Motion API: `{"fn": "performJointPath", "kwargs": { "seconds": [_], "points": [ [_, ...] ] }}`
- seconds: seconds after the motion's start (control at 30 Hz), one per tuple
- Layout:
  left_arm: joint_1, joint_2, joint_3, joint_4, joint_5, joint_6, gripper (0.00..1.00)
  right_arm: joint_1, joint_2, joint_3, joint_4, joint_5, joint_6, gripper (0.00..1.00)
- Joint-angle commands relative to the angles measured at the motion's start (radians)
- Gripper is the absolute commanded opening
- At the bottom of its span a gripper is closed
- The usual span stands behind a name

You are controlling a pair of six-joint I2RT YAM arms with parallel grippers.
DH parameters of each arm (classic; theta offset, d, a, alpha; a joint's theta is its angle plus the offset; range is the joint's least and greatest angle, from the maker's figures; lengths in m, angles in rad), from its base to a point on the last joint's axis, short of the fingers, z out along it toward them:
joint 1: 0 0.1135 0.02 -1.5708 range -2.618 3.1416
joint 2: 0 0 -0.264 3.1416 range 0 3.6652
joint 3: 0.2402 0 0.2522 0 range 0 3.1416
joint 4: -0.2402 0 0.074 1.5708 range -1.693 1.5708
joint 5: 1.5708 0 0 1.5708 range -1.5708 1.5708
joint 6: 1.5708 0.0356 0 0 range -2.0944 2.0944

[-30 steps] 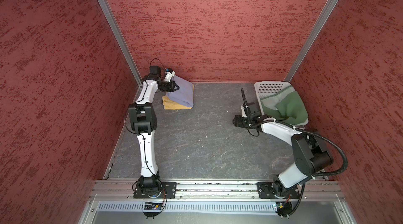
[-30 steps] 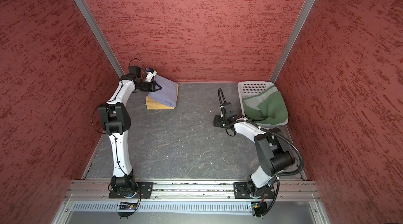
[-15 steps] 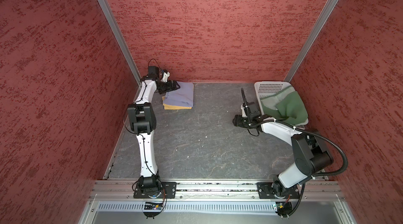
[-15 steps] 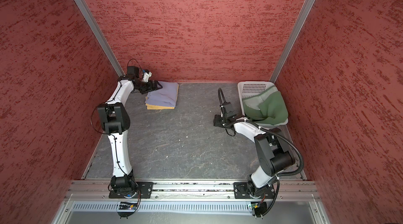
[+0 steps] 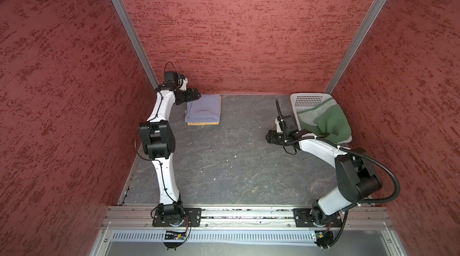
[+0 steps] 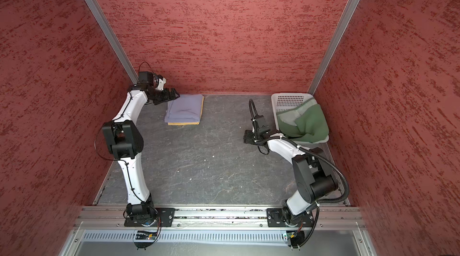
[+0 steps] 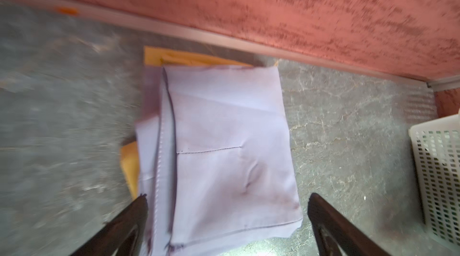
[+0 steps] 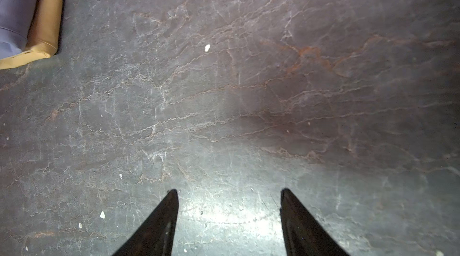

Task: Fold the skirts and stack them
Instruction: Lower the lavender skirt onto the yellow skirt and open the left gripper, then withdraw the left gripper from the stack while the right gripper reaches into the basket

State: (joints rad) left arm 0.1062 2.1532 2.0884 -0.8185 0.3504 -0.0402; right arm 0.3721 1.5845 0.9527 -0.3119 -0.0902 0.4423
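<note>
- Two grippers are in view, both with jaws apart and both empty.
- The left gripper (image 7: 226, 197) has its jaws spread wide, spanning nearly the full width of the folded lavender skirt (image 7: 224, 142) below. Nothing is clamped between its dark fingers (image 7: 139, 207). One fingertip overlaps the skirt's layered edge in the left wrist view, but contact cannot be confirmed. In both top views the left gripper (image 5: 195, 94) sits at the stack's far left corner, near the back wall (image 5: 249, 43).
- The right gripper (image 8: 229, 190) has its jaws moderately apart over the bare table (image 8: 224, 93) and grips nothing. Its fingers (image 8: 161, 222) are black and taper to points. In a top view the right gripper (image 6: 247, 137) hovers just beside the basket (image 6: 288, 99).
- The lavender skirt (image 5: 203, 109) is smooth, thin cloth folded into a flat rectangle. It shows one stitched seam line, a shallow pucker and layered hems along one side. It lies on top of the mustard skirt (image 7: 129, 165).
- The mustard skirt (image 8: 47, 18) is folded flat and finely ribbed. Only narrow strips show past the lavender edges.
- The green skirt (image 5: 328, 122) is not folded. It is soft, matte, crumpled cloth with a lighter waistband, and it lies in the basket (image 5: 308, 99) and drapes over its rim at the far right corner.
- The basket is rigid white plastic, its walls perforated with a grid of small holes.
- The table is dark grey and slate-like, with pale crack-like veins and scattered white specks.
</note>
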Motion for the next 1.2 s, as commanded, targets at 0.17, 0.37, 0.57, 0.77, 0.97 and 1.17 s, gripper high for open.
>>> {"fn": "performJointPath", "kwargs": {
  "seconds": [0.17,0.37,0.57,0.77,0.97,1.17],
  "points": [
    [-0.113,-0.197,-0.144,0.091,-0.185,0.041,0.99,-0.001,-0.073,0.071,-0.052,0.069,-0.035,0.66],
    [-0.28,-0.362,-0.415,0.263,-0.212,0.044,0.99,-0.002,-0.09,0.154,-0.113,0.149,-0.076,0.67],
    [-0.515,-0.495,-0.73,0.542,-0.269,0.045,0.99,-0.009,-0.111,0.212,-0.122,0.208,-0.124,0.68],
    [-0.737,-0.548,-0.919,0.743,-0.312,0.02,0.99,-0.057,-0.11,0.271,-0.159,0.286,-0.143,0.7],
    [-0.882,-0.569,-1.023,0.866,-0.333,-0.019,0.99,-0.153,-0.093,0.315,-0.194,0.342,-0.15,0.73],
    [-0.92,-0.601,-1.142,0.99,-0.275,-0.107,0.99,-0.257,-0.072,0.347,-0.245,0.376,-0.146,0.84]
  ]
}}
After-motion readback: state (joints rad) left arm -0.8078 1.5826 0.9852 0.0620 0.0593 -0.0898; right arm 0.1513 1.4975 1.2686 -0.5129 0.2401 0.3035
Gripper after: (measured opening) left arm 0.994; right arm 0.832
